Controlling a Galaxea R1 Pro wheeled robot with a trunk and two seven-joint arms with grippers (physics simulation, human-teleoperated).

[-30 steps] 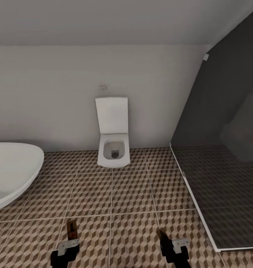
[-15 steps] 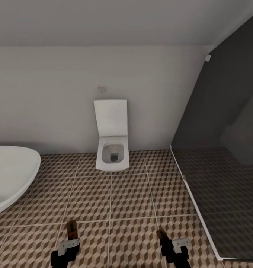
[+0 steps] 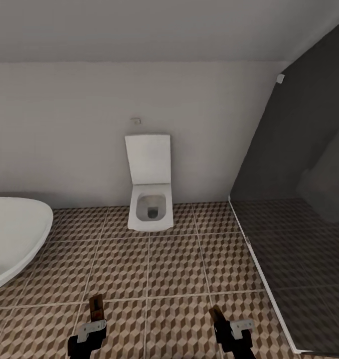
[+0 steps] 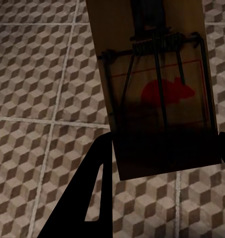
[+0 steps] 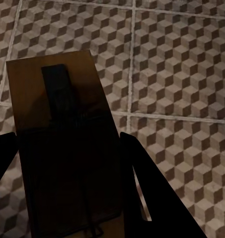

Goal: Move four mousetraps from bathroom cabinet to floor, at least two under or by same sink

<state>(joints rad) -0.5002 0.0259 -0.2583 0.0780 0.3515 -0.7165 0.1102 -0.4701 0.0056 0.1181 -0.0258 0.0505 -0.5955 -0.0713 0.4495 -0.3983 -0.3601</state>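
Head view: a bathroom floor [image 3: 174, 269] of large square tiles printed with brown, beige and white cubes, with pale grout lines, runs to a plain white wall [image 3: 65, 144]. A white wall-hung toilet [image 3: 149, 212] with its square lid raised stands at the floor's far edge, a small flush button [image 3: 135, 120] on the wall above it. The rounded rim of a white bathtub [image 3: 15, 239] juts in at the floor's left edge; a dark smoked-glass shower enclosure [image 3: 299, 224] on a white sill closes the right side under a sloping grey ceiling [image 3: 139, 30]. At the near edge, the black left claw [image 3: 95, 321] and the black right claw [image 3: 223, 326] each carry a small flat brown wooden mousetrap, the left mousetrap [image 3: 96, 307] and the right mousetrap [image 3: 217, 315], above the tiles.

Left wrist view: the left claw [image 4: 162, 163] is clamped on the near end of its wooden board [image 4: 152, 74], which shows dark wire parts and a red mouse mark, hanging over the floor [image 4: 37, 99].

Right wrist view: the right claw [image 5: 67, 163] is clenched on both sides of its shadowed board [image 5: 57, 124], a dark metal strip on its face, held over the tiles [image 5: 177, 74].

Against the head picture of a second ago, the whole scene has shifted: the toilet sits lower and slightly left, less of the bathtub shows, and the shower sill has edged right, as a camera move would give. The claws and traps keep their places at the near edge.
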